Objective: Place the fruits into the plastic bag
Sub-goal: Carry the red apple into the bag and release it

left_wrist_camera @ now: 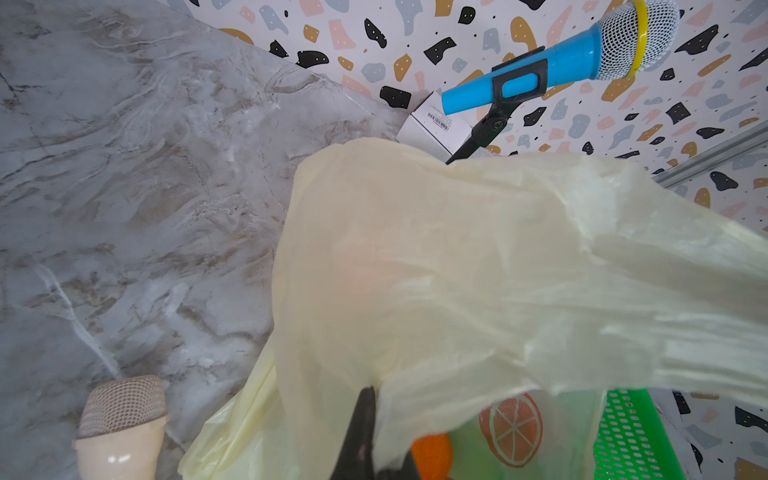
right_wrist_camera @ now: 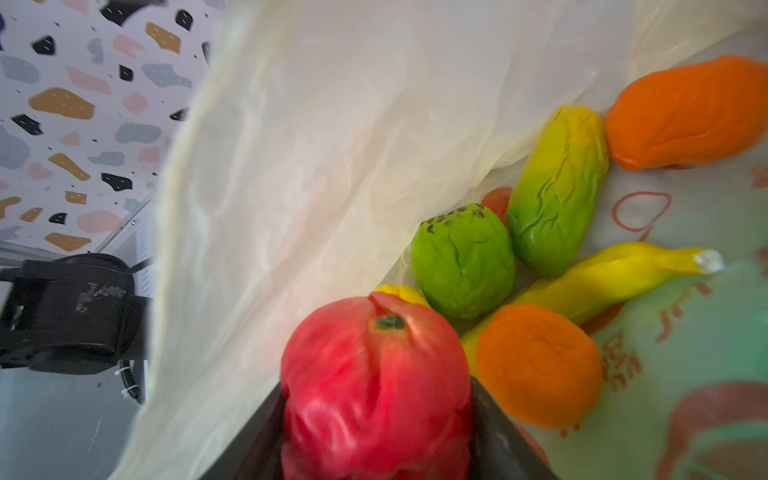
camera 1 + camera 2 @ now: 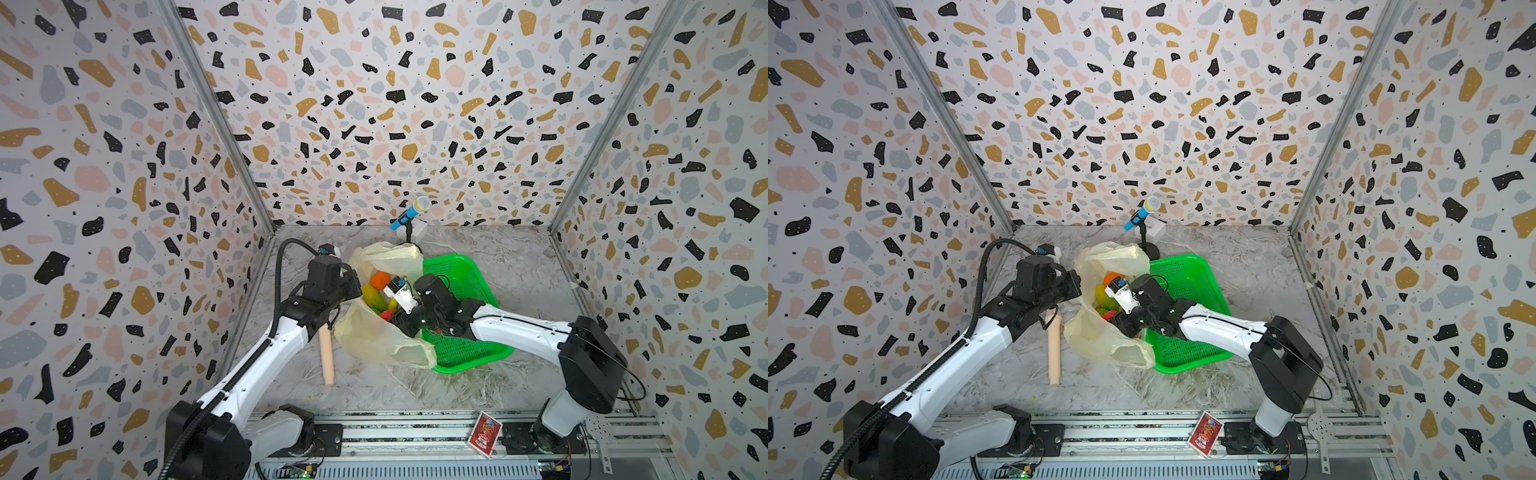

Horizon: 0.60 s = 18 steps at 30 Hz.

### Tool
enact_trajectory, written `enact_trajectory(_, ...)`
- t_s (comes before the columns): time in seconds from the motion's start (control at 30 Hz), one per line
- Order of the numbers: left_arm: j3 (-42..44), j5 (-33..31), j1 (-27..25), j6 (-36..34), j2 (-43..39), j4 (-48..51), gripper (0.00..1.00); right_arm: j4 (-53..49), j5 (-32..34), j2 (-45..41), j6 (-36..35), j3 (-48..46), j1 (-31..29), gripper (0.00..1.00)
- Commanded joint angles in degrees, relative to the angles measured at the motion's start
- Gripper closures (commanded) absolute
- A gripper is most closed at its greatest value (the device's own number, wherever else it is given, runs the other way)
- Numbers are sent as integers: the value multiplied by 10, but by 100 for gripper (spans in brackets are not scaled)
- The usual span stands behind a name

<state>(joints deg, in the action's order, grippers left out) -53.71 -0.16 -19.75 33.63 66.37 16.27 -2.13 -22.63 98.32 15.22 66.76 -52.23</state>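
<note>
The pale-yellow plastic bag (image 3: 374,336) lies open on the marble table, partly over the green basket. My left gripper (image 1: 368,392) is shut on the bag's upper edge and holds it raised. My right gripper (image 2: 376,386) reaches into the bag's mouth, shut on the red-pink dragon fruit (image 2: 374,374). Inside the bag lie two oranges (image 2: 538,365) (image 2: 685,112), a green-yellow mango (image 2: 557,191), a bumpy green fruit (image 2: 463,259), a banana (image 2: 615,274) and a lemon (image 2: 401,291) half hidden behind the dragon fruit. In both top views an orange (image 3: 380,280) and the mango (image 3: 1102,293) show through the opening.
The green perforated basket (image 3: 469,349) sits right of the bag, under my right arm. A beige cylinder (image 3: 327,353) lies left of the bag. A blue toy microphone (image 3: 409,212) on a stand and a white box (image 3: 417,230) are at the back wall. A red card pack (image 3: 484,432) rests on the front rail.
</note>
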Motion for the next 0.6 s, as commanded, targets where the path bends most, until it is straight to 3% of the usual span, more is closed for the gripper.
enact_trajectory(0.0,-12,9,-3,-11,-17,1,100,-31,-2,31,-34,61,-19,47)
enact_trajectory(0.17,-23,-6,-4,-20,-18,15,100,-31,-88,76,-45,107,-34,33)
enact_trajectory(0.2,-21,-9,-3,-20,-17,15,100,-29,-105,80,-45,110,-35,26)
enact_trajectory(0.27,-16,-11,-3,-20,-18,16,100,-32,-118,82,-47,112,-36,1)
enact_trajectory(0.4,-9,-24,-3,-21,-18,17,100,-45,-85,62,-58,96,-35,1)
enact_trajectory(0.57,-12,-40,-3,-23,-14,21,100,-37,20,-6,-65,56,-31,1)
